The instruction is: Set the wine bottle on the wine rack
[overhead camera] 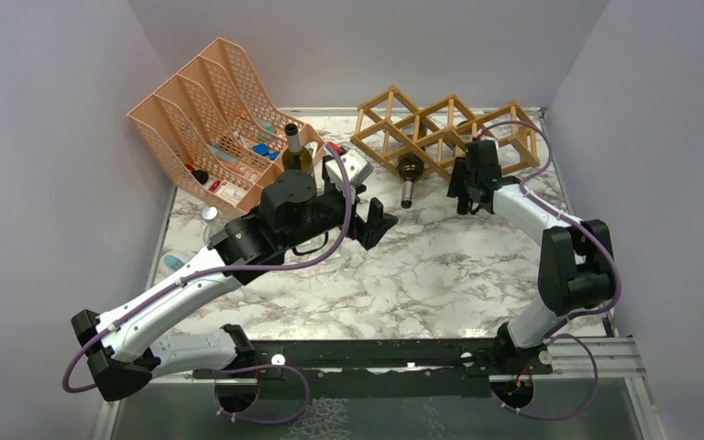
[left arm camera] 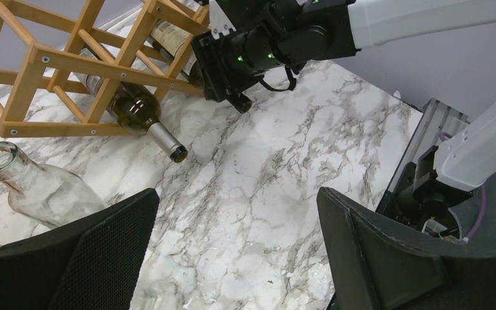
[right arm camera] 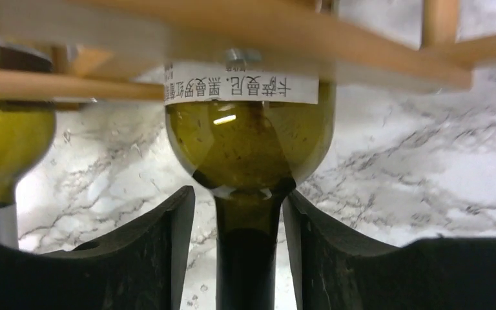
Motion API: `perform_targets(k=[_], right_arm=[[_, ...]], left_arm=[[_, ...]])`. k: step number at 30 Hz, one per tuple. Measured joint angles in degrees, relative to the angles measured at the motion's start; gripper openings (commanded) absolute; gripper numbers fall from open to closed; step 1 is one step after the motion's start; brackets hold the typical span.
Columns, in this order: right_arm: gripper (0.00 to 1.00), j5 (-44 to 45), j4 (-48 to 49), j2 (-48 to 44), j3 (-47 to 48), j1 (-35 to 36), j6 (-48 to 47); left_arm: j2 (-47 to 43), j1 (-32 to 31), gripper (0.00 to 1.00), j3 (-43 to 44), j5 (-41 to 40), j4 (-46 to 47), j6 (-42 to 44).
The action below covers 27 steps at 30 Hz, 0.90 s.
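Marble table (overhead camera: 422,275), white with grey veins, walled on three sides. Peach mesh file organizer (overhead camera: 211,101) at 10 o'clock of the top view, small items in its slots. Wine rack (overhead camera: 445,128), a light wooden lattice of diamond cells, at 1 o'clock against the back wall. Left gripper (left arm camera: 232,219) near table centre, above the marble, jaws spread wide with nothing between them. Right gripper (right arm camera: 245,206) at the rack's near face, at 6 o'clock of it, jaws a little parted and straddling a bottle neck. There is a clear gap on one side, while the other finger is just beside the glass; contact cannot be told. Wine bottle (right arm camera: 248,148), olive-green with a white label, lies in a lower rack cell under a wooden bar, neck pointing toward 6 o'clock. Second wine bottle (overhead camera: 410,174) lies in the cell at its 9 o'clock, neck also out over the marble. Green bottle (overhead camera: 295,151) stands upright beside the organizer. Clear glass bottle (left arm camera: 32,184) stands near the left gripper.
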Motion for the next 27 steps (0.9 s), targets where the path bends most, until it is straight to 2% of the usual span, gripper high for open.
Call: perform_targets(k=[3,8,16,27], right_arm=[[0.64,0.7,2.4,-0.1,0.8,0.0,-0.3],[0.65,1.0,3.2,-1.1,0.8,0.0,-0.7],[0.66,1.0,2.6,-8.7,0.8,0.0,-0.7],[0.63,-2.8,-12.2,-17.5,3.3,0.0,-1.1]], left_arm=[[0.0,0.0,0.99,0.0,0.0,0.0,0.0],[0.0,0.0,0.99,0.0,0.0,0.0,0.0],[0.0,0.0,0.99,0.0,-0.1,0.0,0.0],[0.0,0.0,0.99,0.0,-3.4,0.0,0.0]])
